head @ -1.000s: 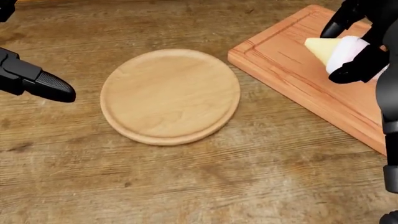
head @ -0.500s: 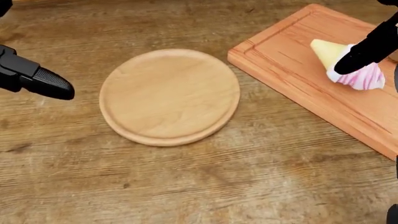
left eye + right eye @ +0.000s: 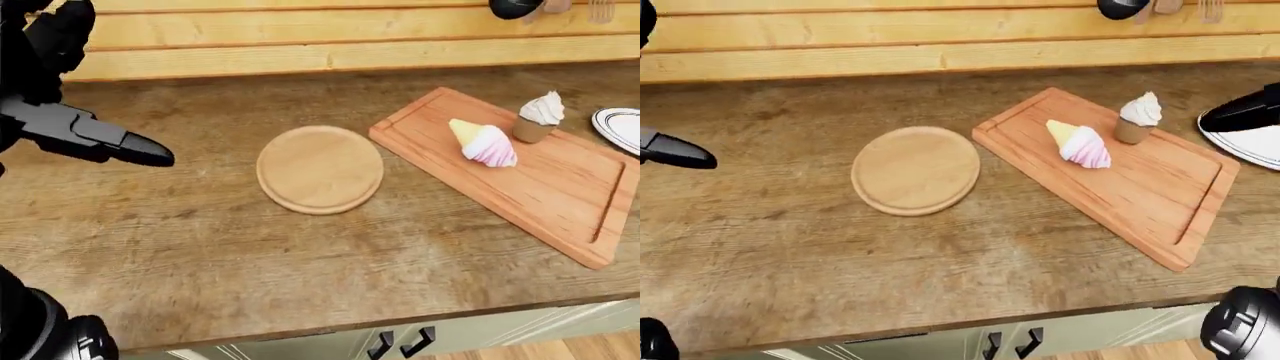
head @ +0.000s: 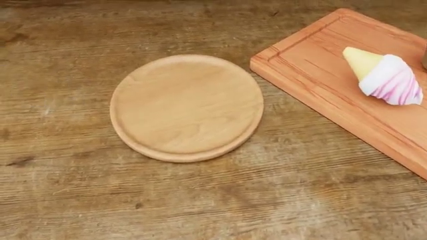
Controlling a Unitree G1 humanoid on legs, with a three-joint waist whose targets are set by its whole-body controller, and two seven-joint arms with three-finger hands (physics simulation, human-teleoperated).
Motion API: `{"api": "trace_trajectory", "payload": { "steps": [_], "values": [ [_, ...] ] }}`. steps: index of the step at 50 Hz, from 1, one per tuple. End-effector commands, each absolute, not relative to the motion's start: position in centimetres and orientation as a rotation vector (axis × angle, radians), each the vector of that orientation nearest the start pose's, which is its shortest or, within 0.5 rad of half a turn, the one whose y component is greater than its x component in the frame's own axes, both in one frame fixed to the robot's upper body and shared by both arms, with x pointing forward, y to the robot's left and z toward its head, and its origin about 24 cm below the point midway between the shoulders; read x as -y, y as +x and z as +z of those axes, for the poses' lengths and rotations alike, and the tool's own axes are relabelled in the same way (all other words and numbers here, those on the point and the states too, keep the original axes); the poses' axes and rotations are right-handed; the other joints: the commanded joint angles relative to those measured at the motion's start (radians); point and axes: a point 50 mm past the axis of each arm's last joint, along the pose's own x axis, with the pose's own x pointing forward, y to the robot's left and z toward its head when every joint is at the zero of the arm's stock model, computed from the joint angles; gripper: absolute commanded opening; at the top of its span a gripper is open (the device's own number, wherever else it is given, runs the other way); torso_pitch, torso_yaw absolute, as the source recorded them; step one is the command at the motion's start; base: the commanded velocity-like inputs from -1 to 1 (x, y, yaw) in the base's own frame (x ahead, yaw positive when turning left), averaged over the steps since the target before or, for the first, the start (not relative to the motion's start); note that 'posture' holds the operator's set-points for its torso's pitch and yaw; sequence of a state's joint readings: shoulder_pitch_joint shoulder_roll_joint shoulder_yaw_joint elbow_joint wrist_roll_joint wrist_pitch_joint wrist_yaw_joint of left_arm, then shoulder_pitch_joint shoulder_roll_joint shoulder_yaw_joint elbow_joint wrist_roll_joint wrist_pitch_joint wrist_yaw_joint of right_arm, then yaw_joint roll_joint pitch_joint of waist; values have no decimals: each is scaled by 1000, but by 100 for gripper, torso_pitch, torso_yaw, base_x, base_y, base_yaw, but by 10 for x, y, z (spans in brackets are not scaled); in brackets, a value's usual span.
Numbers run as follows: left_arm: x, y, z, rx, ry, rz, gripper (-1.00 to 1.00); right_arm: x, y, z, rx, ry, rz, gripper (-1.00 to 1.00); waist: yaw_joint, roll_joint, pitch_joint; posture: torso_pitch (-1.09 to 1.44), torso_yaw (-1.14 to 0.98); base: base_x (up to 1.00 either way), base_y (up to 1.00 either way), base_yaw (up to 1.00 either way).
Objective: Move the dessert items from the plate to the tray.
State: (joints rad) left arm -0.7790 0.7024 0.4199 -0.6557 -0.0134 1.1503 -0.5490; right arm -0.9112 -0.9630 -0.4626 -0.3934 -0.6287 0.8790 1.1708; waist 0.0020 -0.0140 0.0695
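Ice cream cone (image 4: 386,77) on tray (image 4: 320,70), plate (image 4: 186,107) bare

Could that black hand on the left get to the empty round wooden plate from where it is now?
Probably yes. The left hand hovers over bare counter left of the plate, nothing lies between them, and the plate's top is bare.

Matte black left hand (image 3: 70,131), tapered ridged fingers (image 3: 140,150), glossy rounded joints

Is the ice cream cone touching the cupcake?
Apart. In the left-eye view, bare tray wood shows between the lying ice cream cone and the upright cupcake.
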Motion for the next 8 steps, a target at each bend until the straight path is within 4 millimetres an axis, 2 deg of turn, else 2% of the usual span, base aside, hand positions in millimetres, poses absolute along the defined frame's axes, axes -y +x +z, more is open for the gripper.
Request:
{"api": "trace_trajectory", "payload": {
  "steps": [1, 3, 8],
  "values": [
    [-248, 222, 347, 392, 464, 65, 100, 305, 184, 391, 186, -850, -248, 86, 1, -2, -18, 0, 0, 0, 0, 0],
    [-256, 210, 357, 446, 477, 138, 100, 316, 167, 384, 183, -834, -280, 100, 1, -5, -18, 0, 0, 0, 0, 0],
    [-271, 189, 372, 532, 411, 273, 100, 333, 129, 378, 217, -800, -353, 100, 1, -12, -6, 0, 0, 0, 0, 0]
  ]
}}
